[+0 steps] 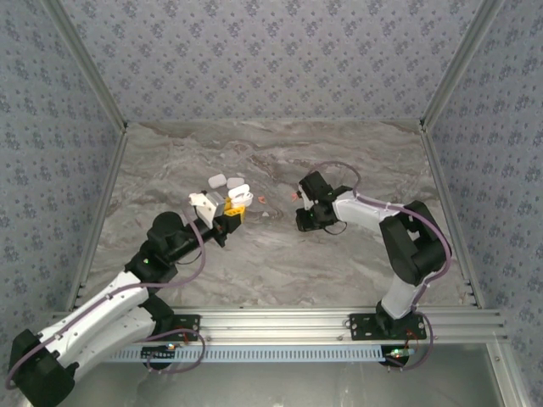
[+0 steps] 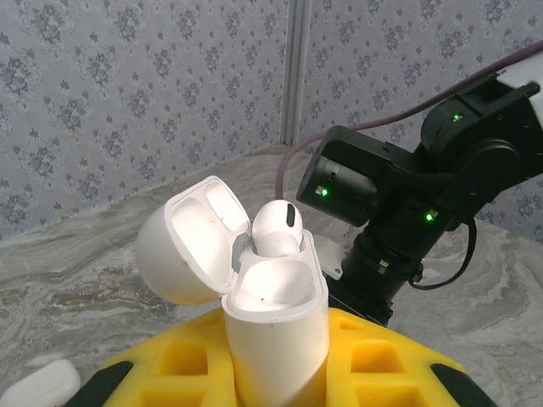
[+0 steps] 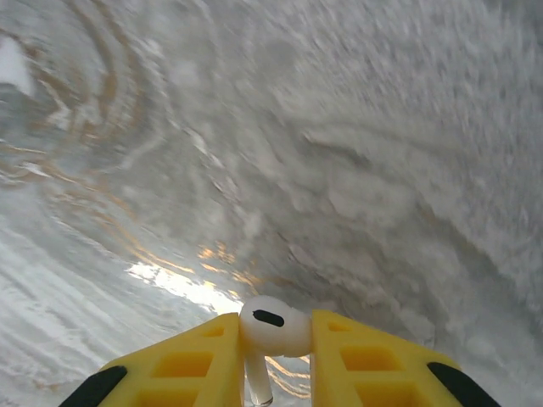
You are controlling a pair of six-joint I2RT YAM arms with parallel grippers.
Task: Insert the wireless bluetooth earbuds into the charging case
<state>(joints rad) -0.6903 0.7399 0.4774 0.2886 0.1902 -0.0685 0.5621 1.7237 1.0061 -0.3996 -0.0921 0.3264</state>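
- The left hand (image 2: 276,369) is clamped on the lower body of the case (image 2: 276,314), with 2 yellow fingers pressing its sides. The case stands upright with its mouth up, which I judge is meant to give the other arm a steady target.
- The case is smooth, glossy white plastic with rounded corners. Its lid (image 2: 182,246), a hollow dome, is swung back on the hinge and leans clear of the mouth.
- The seated earbud (image 2: 278,227) sits in 1 slot. Its rounded white head, marked by a dark oval grille, stands above the rim, and the slot beside it looks free.
- The right hand (image 3: 276,360) is clamped on the held earbud (image 3: 273,326). The blocky yellow fingers pinch the bulbous head, its widest part, and the thin stem lies in the gap between them.
- Seen from above, the right hand (image 1: 304,222) is low over the desk (image 1: 356,153), to the right of the case and apart from it. The desk has a grey, veined, stone-like surface.
- 2 spare cases (image 1: 217,181), closed white pebble shapes, lie just behind the held case.
- The walls (image 1: 271,59) carry blue-grey patterned paper.
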